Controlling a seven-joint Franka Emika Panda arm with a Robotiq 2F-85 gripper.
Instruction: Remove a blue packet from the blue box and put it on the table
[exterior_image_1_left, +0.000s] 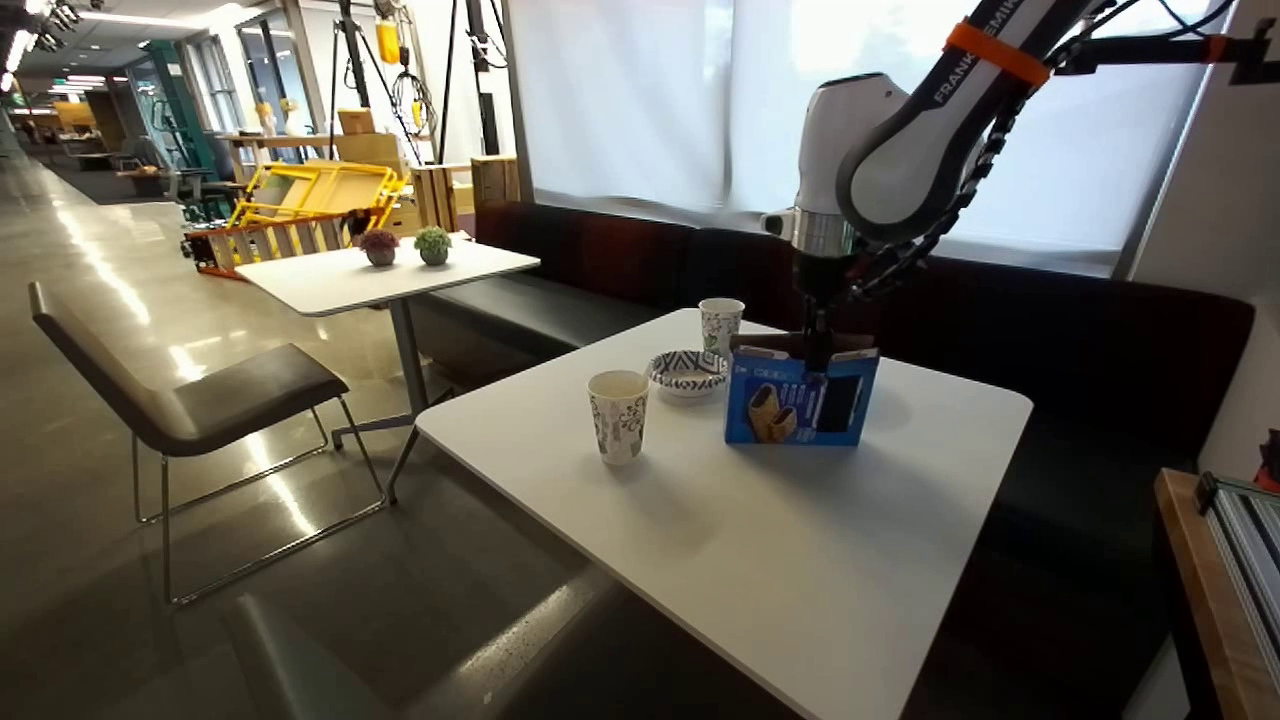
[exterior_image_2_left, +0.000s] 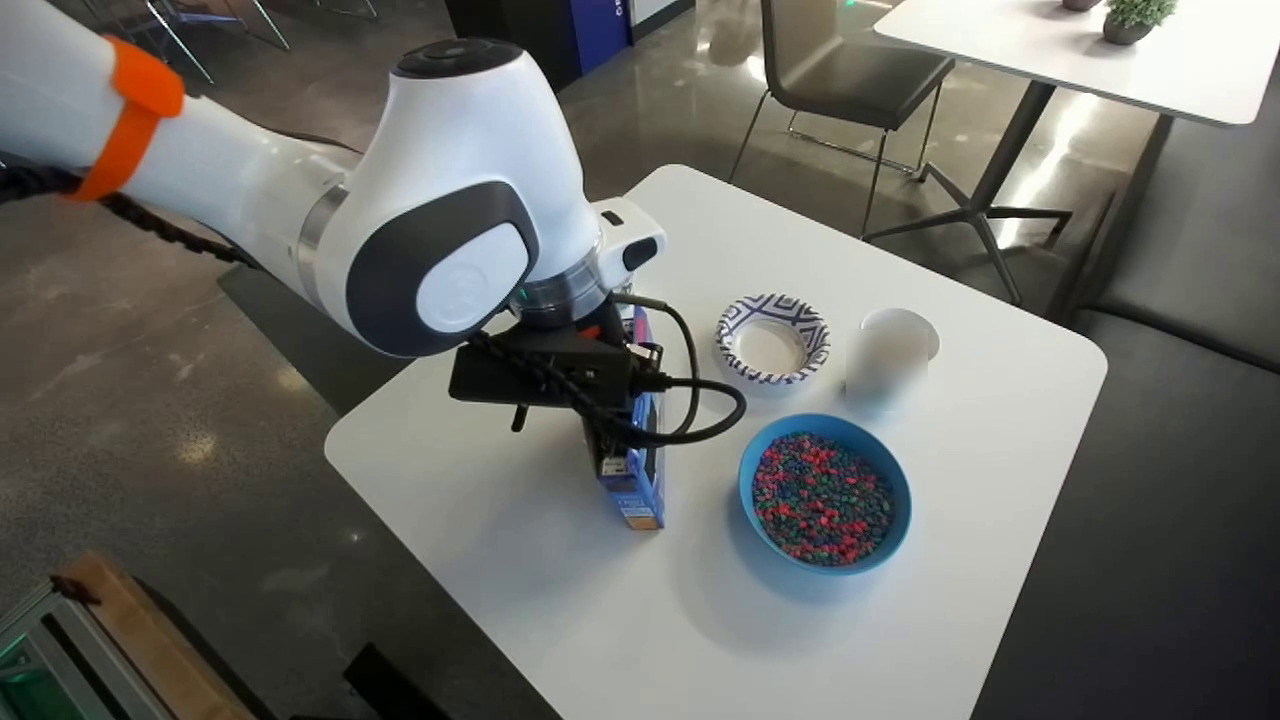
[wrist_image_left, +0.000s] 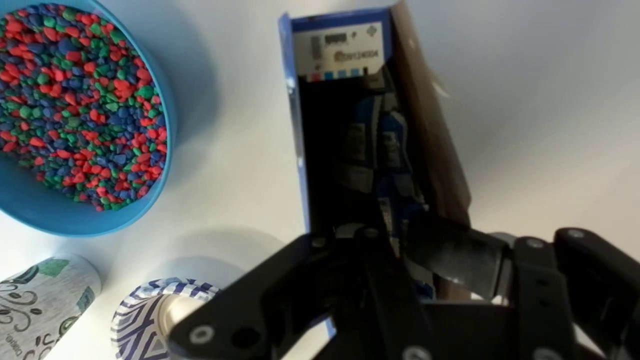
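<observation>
The blue box (exterior_image_1_left: 803, 405) stands upright with its top open near the middle of the counter (exterior_image_1_left: 780, 560), its printed face turned away from the edge along the dark bench (exterior_image_2_left: 1150, 560). On that face is a picture of filled snack bars. The robot arm (exterior_image_2_left: 460, 180) leans in over the box and points its fingers (wrist_image_left: 460, 257) down at the opening. In the wrist view they stand a narrow gap apart, and bits of the blue packets (wrist_image_left: 395, 142) show in that gap; whether they grip one, and whether both reach inside the box, I cannot tell. The packets I can make out lie in the box, in shadow, along the side with the brown flap (wrist_image_left: 430, 120). A white label (wrist_image_left: 337, 50) shows at one end of the box.

Between the box and the bench edge of the counter sits a blue bowl (wrist_image_left: 60, 215) with red, green and dark blue pebbles (wrist_image_left: 80, 100). A paper cup (exterior_image_1_left: 722, 320) stands toward the corner where the bench edge meets the edge facing the smaller counter (exterior_image_1_left: 330, 285), which carries two potted plants (exterior_image_1_left: 433, 245). A second cup (exterior_image_1_left: 618, 418) stands well in from the corner nearest the chair (exterior_image_1_left: 240, 390), and a patterned bowl (exterior_image_2_left: 770, 345) sits between the two cups.
</observation>
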